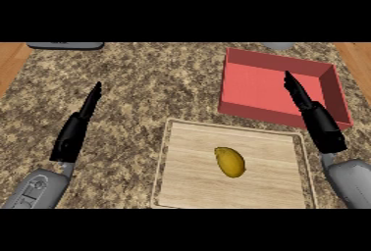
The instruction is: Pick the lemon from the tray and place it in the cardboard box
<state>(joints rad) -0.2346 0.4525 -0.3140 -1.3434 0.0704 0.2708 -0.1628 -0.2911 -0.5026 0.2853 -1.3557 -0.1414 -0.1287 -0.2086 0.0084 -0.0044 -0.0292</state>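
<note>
Right hand (313, 115): in the head view it is hanging over the near right part of the red box, fingers straight and holding nothing, fingertips pointing toward the far edge.
Left hand (75, 131): it is resting over the bare granite at the view's left, fingers straight and empty, well apart from the tray.
Lemon (230, 162): it is lying on its side on the wooden tray (188, 196), a little right of the middle, touching neither hand.
Box (250, 83): the task calls it cardboard, but it is showing as a red open-topped box with raised walls; it is sitting just beyond the tray's far right corner, and nothing is lying inside it.
Counter (138, 83): speckled stone top is carrying both tray and box; a grey object (66, 45) is peeking in at the far left edge, too cut off to name.
Progress: nothing is done so far, judging by the lemon untouched on the tray.
Remaining: reaching down to the lemon, closing round it, lifting it clear of the tray rim, carrying it over the near wall of the box and letting it go inside.
Likely hand: the right one is sitting nearer both lemon and box, so it looks the natural choice.
</note>
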